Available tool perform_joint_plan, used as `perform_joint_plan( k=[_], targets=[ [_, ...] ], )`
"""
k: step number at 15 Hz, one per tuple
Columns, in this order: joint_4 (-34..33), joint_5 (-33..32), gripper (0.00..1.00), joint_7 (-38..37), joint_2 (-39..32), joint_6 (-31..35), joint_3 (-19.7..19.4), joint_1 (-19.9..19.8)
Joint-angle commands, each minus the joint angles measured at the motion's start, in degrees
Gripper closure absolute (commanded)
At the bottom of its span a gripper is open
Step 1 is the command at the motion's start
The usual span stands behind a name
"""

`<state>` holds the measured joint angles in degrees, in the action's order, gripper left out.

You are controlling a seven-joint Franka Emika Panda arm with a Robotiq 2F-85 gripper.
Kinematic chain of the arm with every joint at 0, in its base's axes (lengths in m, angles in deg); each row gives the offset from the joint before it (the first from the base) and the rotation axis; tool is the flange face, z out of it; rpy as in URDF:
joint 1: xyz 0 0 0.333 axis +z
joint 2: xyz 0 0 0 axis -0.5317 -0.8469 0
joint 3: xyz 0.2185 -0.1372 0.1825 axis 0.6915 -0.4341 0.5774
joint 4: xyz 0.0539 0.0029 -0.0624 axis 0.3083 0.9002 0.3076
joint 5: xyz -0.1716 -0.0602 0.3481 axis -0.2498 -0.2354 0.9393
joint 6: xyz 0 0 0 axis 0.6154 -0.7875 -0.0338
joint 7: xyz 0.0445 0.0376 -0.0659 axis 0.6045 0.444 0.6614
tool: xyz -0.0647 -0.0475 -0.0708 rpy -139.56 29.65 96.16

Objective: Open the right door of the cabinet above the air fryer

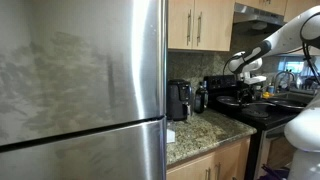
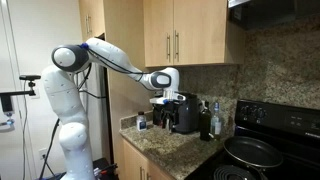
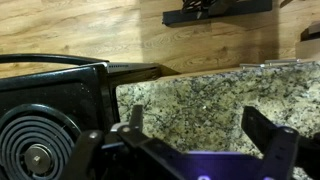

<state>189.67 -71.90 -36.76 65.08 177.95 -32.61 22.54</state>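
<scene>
We get soft, even room light, with dull glare on the fridge. In the wrist view the counter beyond the jaws is sharp; the gripper itself sits dark.

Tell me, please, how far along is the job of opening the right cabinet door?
Done: nothing yet; the right door of the cabinet looks shut, level with its neighbour. In hand: the gripper, open and empty, hangs lower than the cabinet, over the counter. Left: reach the door's handle, grip it, pull the door open.
</scene>
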Motion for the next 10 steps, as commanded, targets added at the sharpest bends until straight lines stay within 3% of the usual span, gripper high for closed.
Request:
perform_joint_plan(
  k=[1,2,3,6,10],
  targets=[
    [-0.07,0.03,0.0,0.01,-0.01,-0.1,0.05,-0.04],
    [0.21,-0.21,0.0,1.14,2.28,-0.06,-0.15,-0.19],
    [-3.24,1.13,0.0,-2.02,2.05,-2.41,2.51,2.02],
    [-2.93,1.12,0.0,1.08,10.79,-0.59,3.64,3.35],
    [-2.53,5.3,0.0,4.25,23.74,-0.02,2.26,5.35]
  ],
)
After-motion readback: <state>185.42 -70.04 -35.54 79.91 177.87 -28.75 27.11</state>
